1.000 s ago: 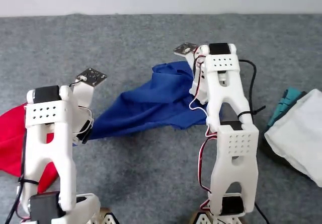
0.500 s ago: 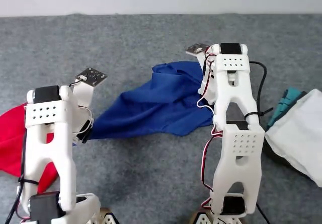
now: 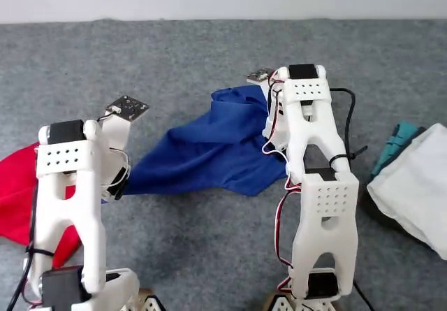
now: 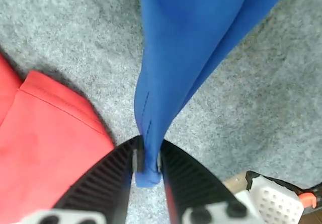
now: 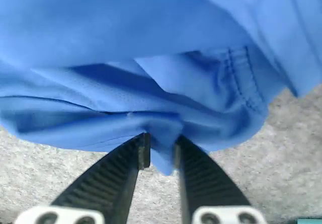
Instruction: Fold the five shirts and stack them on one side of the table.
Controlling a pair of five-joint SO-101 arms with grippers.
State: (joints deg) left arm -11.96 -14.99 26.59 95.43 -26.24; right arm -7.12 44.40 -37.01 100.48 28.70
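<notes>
High view: blue shirt (image 3: 209,150) lies crumpled between both arms, mostly on the counter (image 3: 174,52). Left fingers (image 4: 108,176) pinch one hem end; right fingers (image 5: 115,173) are closing on a bunched edge. Red shirt (image 3: 14,182) lies unfolded beside the left arm. White cloth (image 3: 412,185) over teal cloth (image 3: 397,140) appears stacked at one side. Judged under halfway.

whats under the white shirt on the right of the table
A teal garment sticks out from under the white shirt at its far edge, and a black one along its left edge. The white cloth covers the rest, so how many pieces lie beneath cannot be told.
</notes>
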